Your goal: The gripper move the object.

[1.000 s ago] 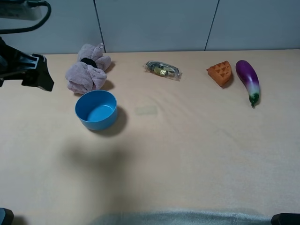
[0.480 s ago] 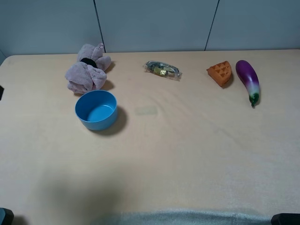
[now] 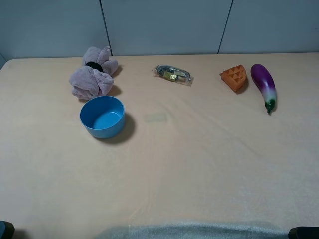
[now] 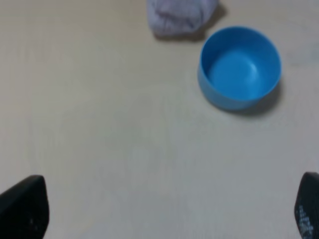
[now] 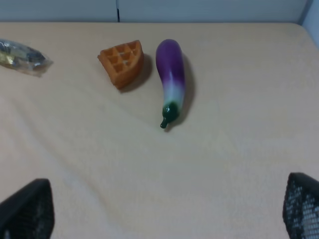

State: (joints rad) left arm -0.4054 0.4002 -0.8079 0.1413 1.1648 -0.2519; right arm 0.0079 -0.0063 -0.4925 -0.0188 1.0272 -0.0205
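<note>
Exterior high view shows the round blue plastic bowl (image 3: 102, 116) upright on the tan tabletop (image 3: 199, 159), left of centre, just in front of the pinkish plush toy (image 3: 92, 72) and close to it but seemingly not touching. No arm reaches over the table in this view. From the left wrist view, the left gripper (image 4: 159, 209) hangs well back from the bowl (image 4: 239, 67), its two dark fingertips (image 4: 24, 209) spread wide with nothing between them. The right gripper (image 5: 159, 209) is likewise parted and empty, facing the purple eggplant (image 5: 170, 79) and the orange waffle-shaped wedge (image 5: 121, 61) on the right, with a clear wrapped packet (image 3: 172, 73) at the far middle. With the bowl on the left side, the left arm seems the natural one to reach it, and an open stance suits an approach to its rim
</note>
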